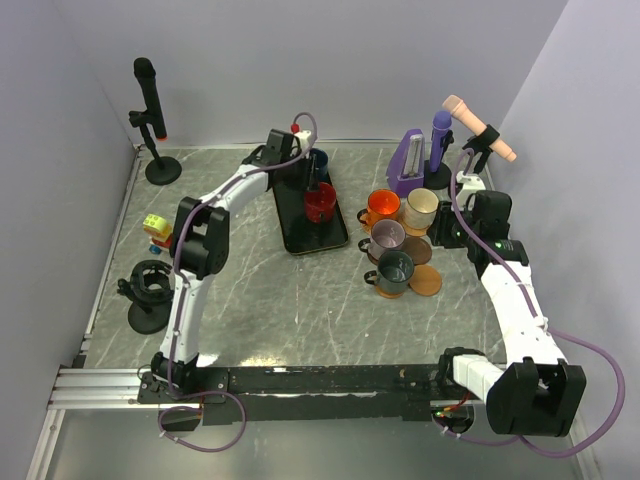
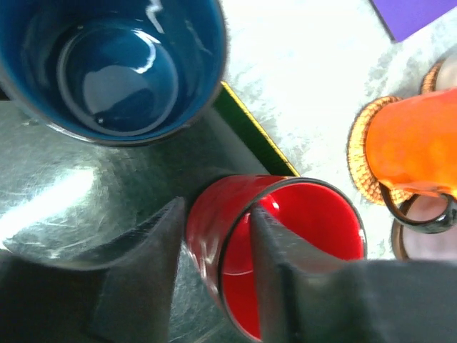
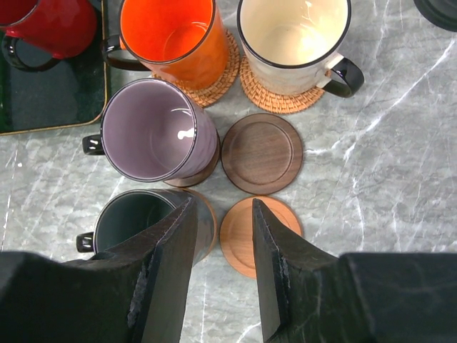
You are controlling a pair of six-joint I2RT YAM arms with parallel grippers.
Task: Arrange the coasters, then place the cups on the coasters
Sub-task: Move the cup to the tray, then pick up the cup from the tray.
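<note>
On the black tray (image 1: 300,240) stand the red cup (image 1: 320,203) and the navy cup (image 1: 318,160). My left gripper (image 2: 218,207) is closing on the red cup (image 2: 300,236): one finger inside the rim, the other against the outer wall. The navy cup (image 2: 121,64) is just behind it. The orange cup (image 3: 168,36) and cream cup (image 3: 293,32) sit on woven coasters (image 3: 278,100). On other coasters are the mauve cup (image 3: 150,128) and dark green cup (image 3: 132,218). A dark brown coaster (image 3: 262,153) and a tan coaster (image 3: 237,239) lie bare. My right gripper (image 3: 225,204) hovers open above them.
A black microphone on a stand (image 1: 150,110) is at the back left. A purple wedge (image 1: 410,160), a purple microphone (image 1: 440,130) and a pink one (image 1: 480,125) stand at the back right. A yellow toy (image 1: 157,230) and a black round stand (image 1: 150,290) are on the left.
</note>
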